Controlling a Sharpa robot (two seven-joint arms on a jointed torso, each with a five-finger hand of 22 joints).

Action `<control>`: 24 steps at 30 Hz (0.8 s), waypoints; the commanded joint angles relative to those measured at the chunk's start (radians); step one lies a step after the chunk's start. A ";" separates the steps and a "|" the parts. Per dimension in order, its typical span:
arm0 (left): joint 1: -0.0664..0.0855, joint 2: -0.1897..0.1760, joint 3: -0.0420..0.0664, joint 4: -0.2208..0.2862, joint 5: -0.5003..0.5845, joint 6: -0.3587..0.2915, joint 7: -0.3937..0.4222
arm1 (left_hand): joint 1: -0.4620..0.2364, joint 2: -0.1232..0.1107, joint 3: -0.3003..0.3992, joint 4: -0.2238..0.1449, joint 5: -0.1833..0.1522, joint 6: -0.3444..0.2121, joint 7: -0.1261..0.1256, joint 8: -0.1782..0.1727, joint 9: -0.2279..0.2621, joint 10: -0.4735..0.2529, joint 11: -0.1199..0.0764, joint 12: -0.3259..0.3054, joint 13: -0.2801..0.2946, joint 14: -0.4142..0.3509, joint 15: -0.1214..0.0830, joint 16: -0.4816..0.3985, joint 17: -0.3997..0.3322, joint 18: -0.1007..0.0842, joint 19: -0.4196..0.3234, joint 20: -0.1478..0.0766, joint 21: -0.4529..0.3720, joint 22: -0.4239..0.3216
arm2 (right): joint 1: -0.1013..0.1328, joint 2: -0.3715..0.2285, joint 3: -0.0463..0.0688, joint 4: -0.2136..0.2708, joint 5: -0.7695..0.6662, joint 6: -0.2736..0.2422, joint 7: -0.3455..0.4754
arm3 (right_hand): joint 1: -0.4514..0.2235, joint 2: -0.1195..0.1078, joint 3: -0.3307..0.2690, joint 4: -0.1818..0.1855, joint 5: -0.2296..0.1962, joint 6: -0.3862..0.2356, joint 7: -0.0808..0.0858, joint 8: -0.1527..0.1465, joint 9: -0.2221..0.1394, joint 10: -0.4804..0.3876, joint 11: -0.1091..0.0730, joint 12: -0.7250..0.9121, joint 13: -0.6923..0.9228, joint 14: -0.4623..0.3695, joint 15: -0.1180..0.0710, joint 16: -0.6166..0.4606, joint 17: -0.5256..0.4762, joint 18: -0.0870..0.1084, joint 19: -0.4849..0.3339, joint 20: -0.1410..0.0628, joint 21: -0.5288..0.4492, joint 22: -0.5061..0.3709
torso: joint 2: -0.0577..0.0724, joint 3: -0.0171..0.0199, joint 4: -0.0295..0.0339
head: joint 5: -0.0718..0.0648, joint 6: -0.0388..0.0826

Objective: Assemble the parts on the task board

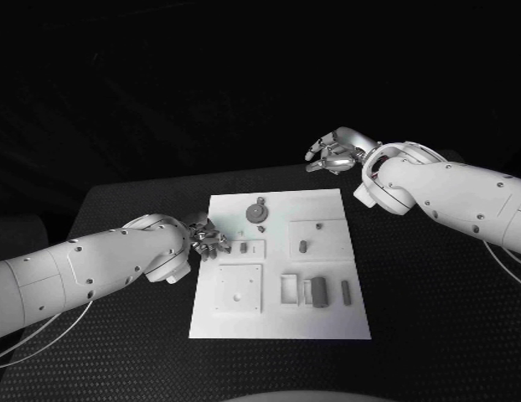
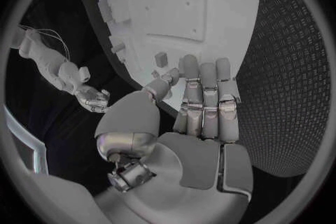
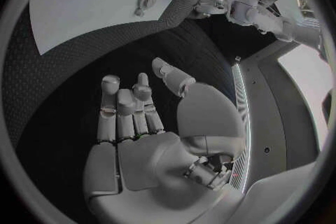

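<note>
one task board (image 1: 280, 268), two hands, left (image 1: 208, 237), right (image 1: 332, 152), several small parts

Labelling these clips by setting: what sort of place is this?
Probably a robotics lab test bench: a black table holding a white task board with small parts, the left hand at the board's edge, dark surroundings.

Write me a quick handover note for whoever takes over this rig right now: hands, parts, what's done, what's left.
Left hand: at the task board's left edge, fingers extended over it, holding nothing.
Right hand: open, raised beyond the board's far right corner, apart from it.
Parts: round piece near the far edge; small pieces mid-board; dark pieces by the near-right recess.
Done: cannot tell which parts are seated.
Left: pick up and seat the loose parts.
</note>
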 commanded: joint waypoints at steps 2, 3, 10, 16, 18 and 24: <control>-0.005 0.004 -0.002 0.000 -0.008 -0.001 0.002 | 0.012 -0.001 0.006 0.002 0.003 0.052 -0.043 0.003 0.002 0.002 -0.006 0.004 0.002 0.006 0.000 0.001 0.002 -0.003 0.006 0.000 0.003 0.019 | 0.000 0.000 0.000 0.002 -0.001 0.008 0.004 | -0.002 0.005 -0.005 0.000 -0.002 0.010 0.017 -0.005 0.002 -0.009 0.000 0.006 -0.001 0.002 -0.004 0.004 -0.001 0.012 0.001 0.004 -0.003 0.010 | 0.000 0.0000 0.0001 | 0.000 0.000; -0.005 0.004 -0.002 0.000 -0.008 -0.001 0.003 | 0.012 -0.001 0.006 0.002 0.003 0.052 -0.043 0.003 0.002 0.002 -0.006 0.004 0.002 0.006 0.000 0.001 0.002 -0.003 0.006 0.000 0.003 0.019 | 0.000 0.000 0.000 0.002 -0.001 0.008 0.004 | -0.002 0.005 -0.005 0.000 -0.002 0.010 0.017 -0.005 0.002 -0.009 0.000 0.006 -0.001 0.002 -0.004 0.004 -0.001 0.012 0.001 0.004 -0.003 0.010 | 0.000 0.0000 0.0001 | 0.000 0.000; -0.007 0.003 -0.002 0.004 -0.008 -0.004 0.011 | 0.013 -0.001 0.006 0.001 0.003 0.053 -0.043 0.003 0.002 0.003 -0.006 0.004 0.002 0.007 -0.001 0.001 0.002 -0.003 0.006 0.000 0.003 0.019 | 0.000 -0.001 0.000 0.002 0.000 0.009 0.005 | -0.002 0.005 -0.005 0.000 -0.002 0.011 0.017 -0.005 0.002 -0.009 0.000 0.007 -0.002 0.002 -0.004 0.004 -0.001 0.012 0.001 0.004 -0.003 0.010 | 0.000 -0.0001 -0.0001 | -0.001 0.000; -0.009 -0.001 -0.001 0.007 -0.001 -0.004 0.025 | 0.014 -0.002 0.007 0.001 0.006 0.054 -0.044 0.003 0.003 0.005 -0.007 0.004 0.003 0.009 -0.001 0.001 0.002 -0.002 0.008 0.000 0.003 0.019 | 0.000 -0.001 0.000 0.001 0.001 0.008 0.005 | -0.003 0.005 -0.005 0.000 -0.002 0.011 0.017 -0.005 0.002 -0.009 0.000 0.007 -0.002 0.003 -0.004 0.004 -0.001 0.012 0.001 0.004 -0.003 0.010 | 0.000 -0.0001 -0.0001 | -0.001 0.000; -0.009 -0.003 -0.001 0.009 0.004 -0.009 0.028 | 0.014 -0.003 0.007 0.001 0.006 0.055 -0.044 0.003 0.003 0.005 -0.007 0.004 0.003 0.009 -0.001 0.001 0.002 -0.002 0.009 -0.001 0.003 0.020 | 0.000 -0.001 0.000 0.000 0.001 0.008 0.005 | -0.003 0.005 -0.005 0.000 -0.002 0.011 0.017 -0.005 0.002 -0.009 0.000 0.007 -0.002 0.003 -0.004 0.004 -0.001 0.012 0.001 0.004 -0.003 0.010 | 0.000 0.0000 -0.0002 | -0.001 0.001; -0.009 -0.005 -0.001 0.012 0.019 -0.016 0.037 | 0.016 -0.005 0.008 0.001 0.006 0.056 -0.045 0.003 0.004 0.006 -0.008 0.004 0.004 0.011 -0.002 0.001 0.003 -0.002 0.010 -0.001 0.003 0.020 | 0.000 -0.002 0.000 0.000 0.001 0.007 0.005 | -0.004 0.006 -0.005 0.001 -0.002 0.011 0.017 -0.005 0.002 -0.009 0.000 0.007 -0.002 0.003 -0.004 0.005 -0.001 0.012 0.001 0.004 -0.003 0.010 | 0.000 -0.0002 0.0000 | -0.001 0.001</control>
